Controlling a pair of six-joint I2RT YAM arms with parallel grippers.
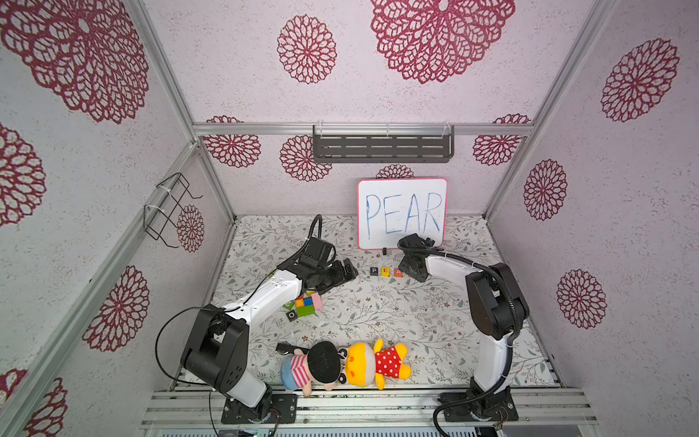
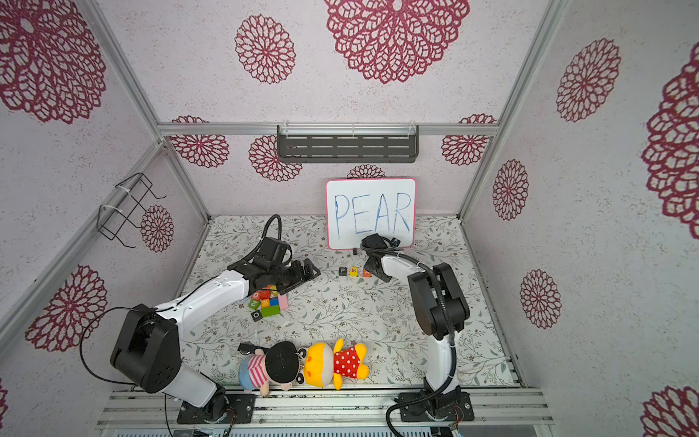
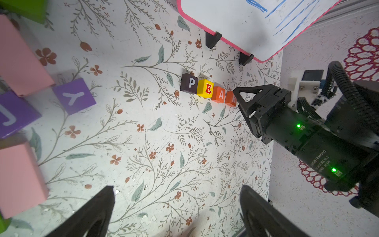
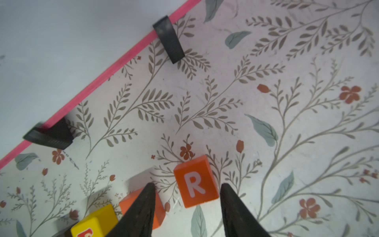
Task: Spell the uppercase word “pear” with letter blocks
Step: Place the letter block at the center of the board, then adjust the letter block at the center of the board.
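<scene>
right pincer (image 4: 187,184): you should be lifting it straight up, so that neither finger (image 4: 143,205) is nudging the r block (image 4: 195,181) askew. it is standing part open astride that block, gripping nothing. the block is sitting just beside the a block (image 3: 220,96), below the whiteboard (image 1: 401,212).

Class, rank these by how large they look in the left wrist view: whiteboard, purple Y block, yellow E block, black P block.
1. whiteboard, largest though cut off by the frame.
2. purple Y block, but it lies nearer the camera.
3. yellow E block and black P block: look alike, not ranked.
</scene>
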